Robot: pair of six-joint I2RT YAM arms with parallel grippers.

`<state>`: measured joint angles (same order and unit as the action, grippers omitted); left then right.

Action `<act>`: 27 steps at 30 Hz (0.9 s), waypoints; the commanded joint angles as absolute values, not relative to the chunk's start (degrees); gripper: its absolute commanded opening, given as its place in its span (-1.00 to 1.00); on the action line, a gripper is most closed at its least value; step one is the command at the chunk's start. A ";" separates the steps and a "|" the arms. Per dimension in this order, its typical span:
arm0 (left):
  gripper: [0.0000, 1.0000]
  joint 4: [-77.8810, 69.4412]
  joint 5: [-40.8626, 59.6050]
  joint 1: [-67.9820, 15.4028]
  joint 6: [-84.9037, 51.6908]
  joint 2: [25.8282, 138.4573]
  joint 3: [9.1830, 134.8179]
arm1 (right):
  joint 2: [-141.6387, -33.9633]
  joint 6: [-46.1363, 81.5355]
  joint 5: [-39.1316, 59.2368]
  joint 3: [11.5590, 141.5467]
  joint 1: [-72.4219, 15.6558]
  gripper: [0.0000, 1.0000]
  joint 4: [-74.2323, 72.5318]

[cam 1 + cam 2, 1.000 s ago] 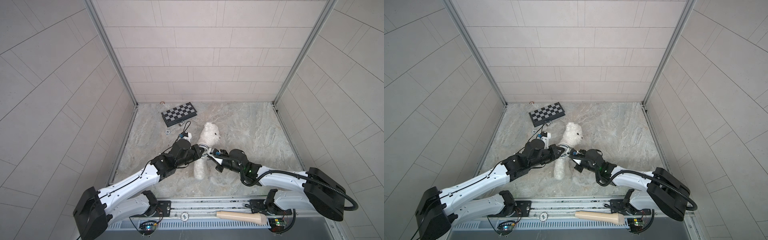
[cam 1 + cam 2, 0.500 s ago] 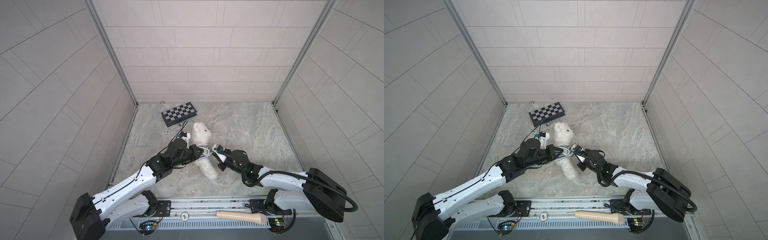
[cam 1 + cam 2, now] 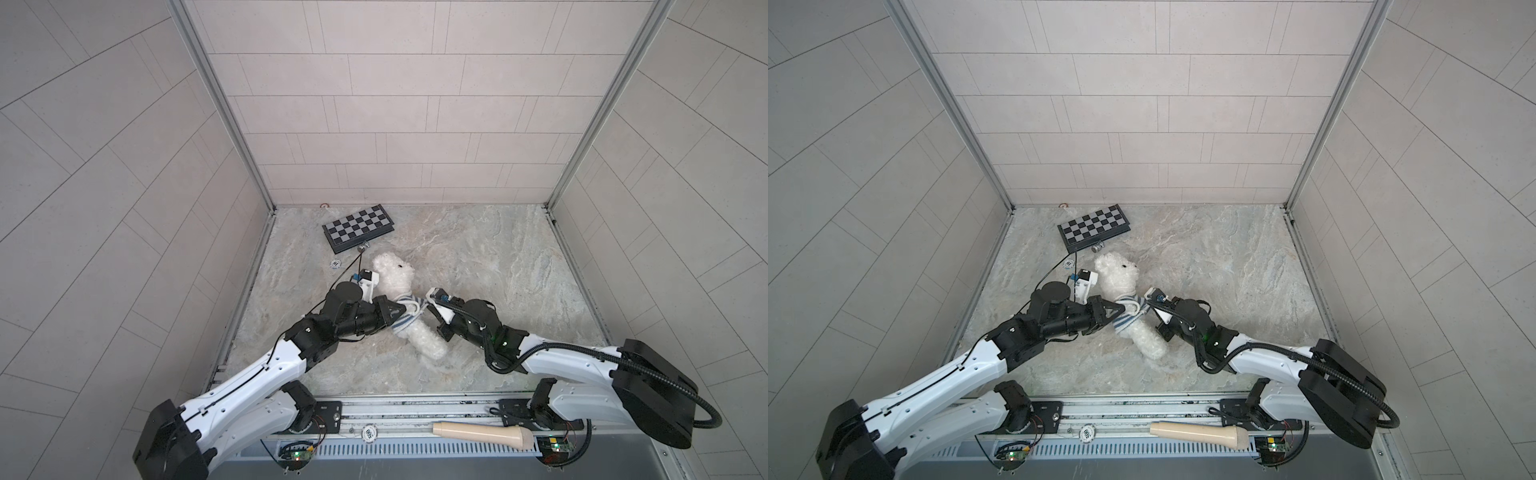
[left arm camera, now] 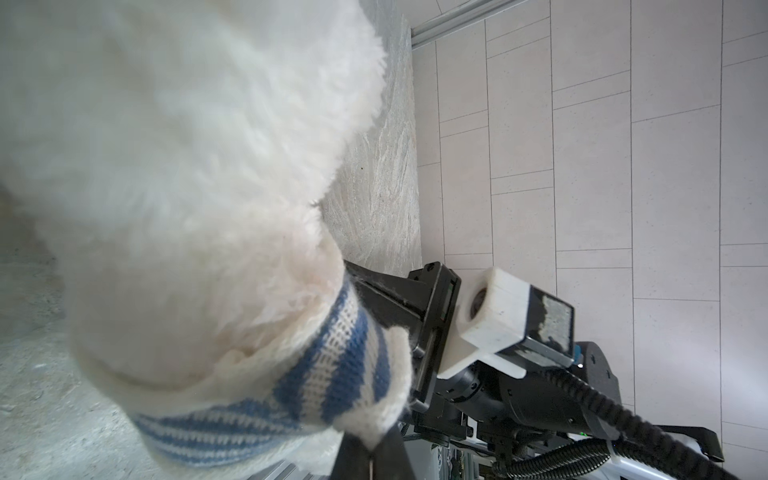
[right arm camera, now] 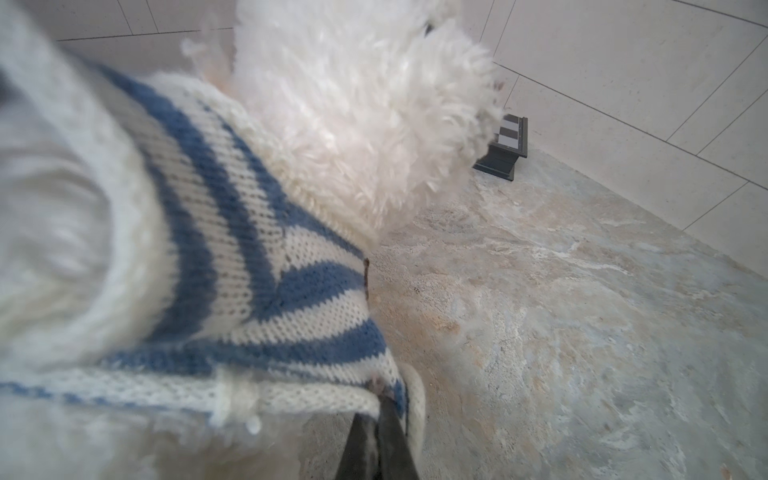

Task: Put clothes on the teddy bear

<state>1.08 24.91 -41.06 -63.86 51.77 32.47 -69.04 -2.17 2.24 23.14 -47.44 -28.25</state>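
Since 1 second ago the teddy bear (image 3: 395, 276) has swung round: its head now points far-left toward the chessboard (image 3: 358, 227) and its legs point near-right. We find it in the middle of the tabletop (image 3: 498, 257), between 2 grippers. The left gripper (image 3: 402, 308) is at its left side and the right gripper (image 3: 424, 306) at its right. Each is pinched tight on the hem of the striped shirt (image 3: 405, 326) around its middle. We count 1 bear, 1 shirt and 1 chessboard.

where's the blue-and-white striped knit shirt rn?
In both top views the striped shirt sits around the middle of the white fluffy teddy bear, near mid-table, pinched between the left tool and right tool.
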 commanded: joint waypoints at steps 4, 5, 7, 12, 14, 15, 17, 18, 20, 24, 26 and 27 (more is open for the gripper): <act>-1.00 -3.67 21.97 -40.61 -60.77 49.87 25.60 | -69.14 -8.50 8.58 23.77 -49.30 -1.00 -23.11; -1.00 -3.88 20.74 -40.53 -60.34 50.06 24.37 | -70.37 -8.87 9.12 24.28 -50.25 -1.00 -23.06; -1.00 -5.94 19.51 -40.43 -60.04 50.74 22.20 | -72.35 -8.04 10.03 24.39 -51.06 -1.00 -24.55; -0.99 -0.03 16.83 -40.34 -56.44 50.37 21.35 | -74.78 -8.36 8.40 25.66 -54.37 -1.00 -23.59; -0.83 3.88 15.45 -40.34 -55.25 48.57 21.74 | -75.74 -9.88 7.07 26.34 -56.22 -1.00 -22.68; -0.73 5.59 15.22 -40.34 -54.89 47.61 21.88 | -76.32 -10.43 6.65 26.54 -57.12 -1.00 -22.80; -0.59 8.51 14.65 -40.34 -54.57 45.56 22.21 | -77.09 -10.57 6.72 26.41 -57.96 -1.00 -23.65; -0.56 9.65 14.59 -40.34 -54.66 44.55 22.19 | -77.36 -10.53 6.83 26.45 -58.32 -1.00 -24.02; -0.52 10.91 14.26 -40.39 -55.28 42.64 21.98 | -77.73 -10.37 6.53 26.54 -58.94 -1.00 -24.47; -0.52 13.08 13.18 -40.40 -55.94 40.52 22.49 | -78.24 -10.32 6.07 27.06 -59.42 -1.00 -24.39; -0.54 12.92 13.10 -40.43 -55.58 40.90 23.10 | -78.64 -10.61 6.23 27.15 -59.71 -1.00 -24.35; -0.56 13.07 13.14 -40.43 -55.24 41.34 23.64 | -78.83 -10.78 6.24 27.27 -59.89 -1.00 -24.33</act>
<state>11.07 14.44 -40.62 -56.49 41.15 21.87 -77.80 -9.45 6.37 26.04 -59.16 -24.95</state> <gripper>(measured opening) 0.228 0.045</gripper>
